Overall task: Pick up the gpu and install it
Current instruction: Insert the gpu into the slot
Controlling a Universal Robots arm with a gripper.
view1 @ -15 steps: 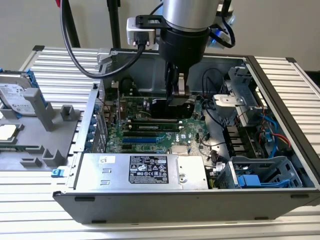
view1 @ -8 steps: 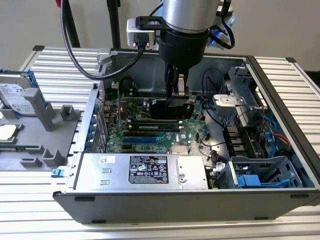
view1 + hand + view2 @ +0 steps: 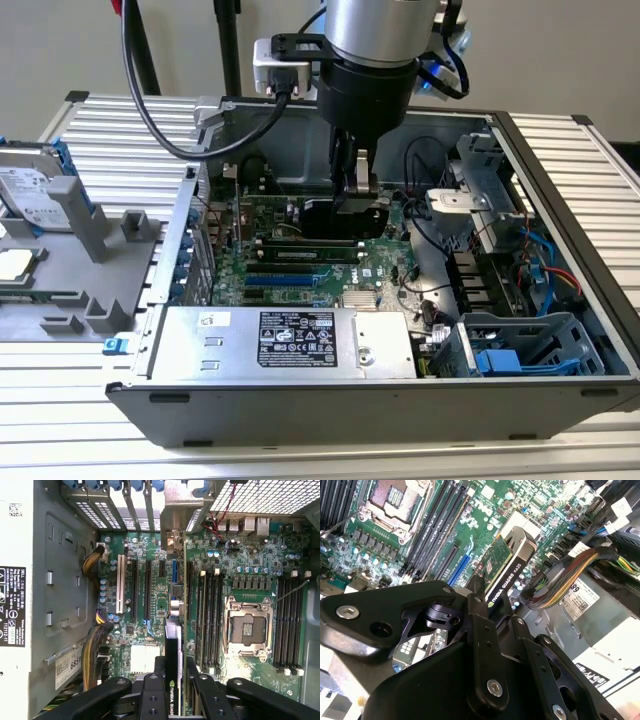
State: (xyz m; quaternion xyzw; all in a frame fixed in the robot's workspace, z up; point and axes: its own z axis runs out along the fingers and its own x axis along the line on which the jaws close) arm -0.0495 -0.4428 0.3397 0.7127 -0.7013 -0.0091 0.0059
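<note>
The gpu (image 3: 506, 565) is held edge-on inside the open computer case (image 3: 560, 180), clamped between the fingers of the end effector (image 3: 357, 195), with its black shroud visible in both wrist views (image 3: 174, 650) and its green board face only in the second. It hangs over the motherboard (image 3: 150, 655), in line with the expansion slots (image 3: 148, 590) and close to the memory slots (image 3: 210, 610); whether its edge connector touches a slot cannot be determined. Risk 1: a tilted card meets the slot at an angle and jams or strains the connector. Risk 2: the end bracket misses the rear opening of the case and catches on the metal wall. Risk 3: the braided cable bundle (image 3: 565, 577) just beside the card snags the shroud. Risk 4: the narrow grip lets the card slip under downward load.
</note>
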